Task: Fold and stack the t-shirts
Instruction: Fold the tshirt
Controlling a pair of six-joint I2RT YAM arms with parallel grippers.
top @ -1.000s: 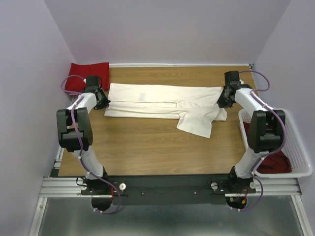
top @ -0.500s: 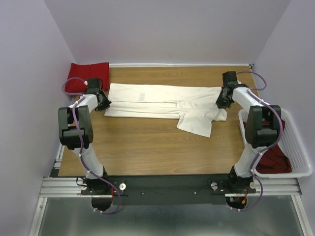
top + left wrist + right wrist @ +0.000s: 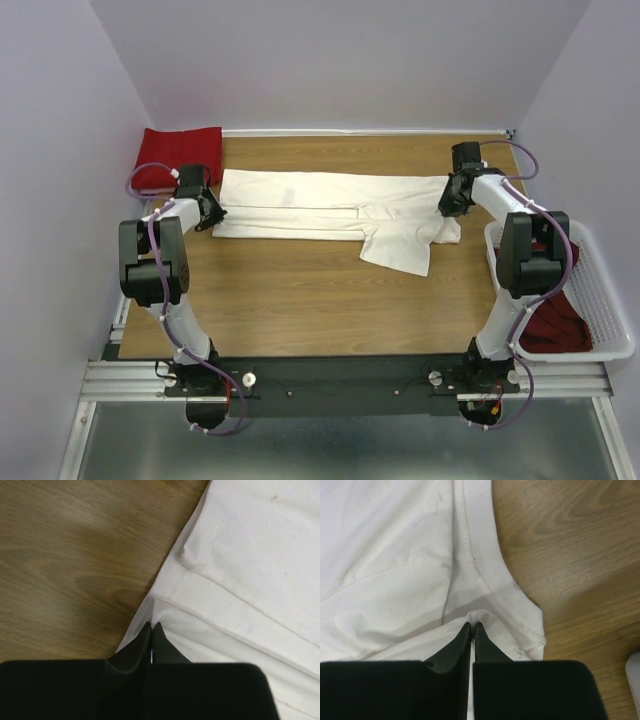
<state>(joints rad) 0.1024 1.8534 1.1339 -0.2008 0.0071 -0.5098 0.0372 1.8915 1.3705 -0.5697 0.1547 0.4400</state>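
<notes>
Shirt [image 3: 300, 200] flat toward 12 o'clock — pinched by left gripper [image 3: 151, 626] at its 9 o'clock hem, right gripper [image 3: 471, 626] at 3. Thin bites; may slip under uneven lift, skewing fold.

A wood-grain tabletop [image 3: 300, 290] fills an alcove closed in by plain pale lavender walls [image 3: 340, 60] at the back and both sides, evenly lit, with a ribbed aluminium rail [image 3: 110, 380] along its near edge and grey floor [image 3: 340, 450] below.
</notes>
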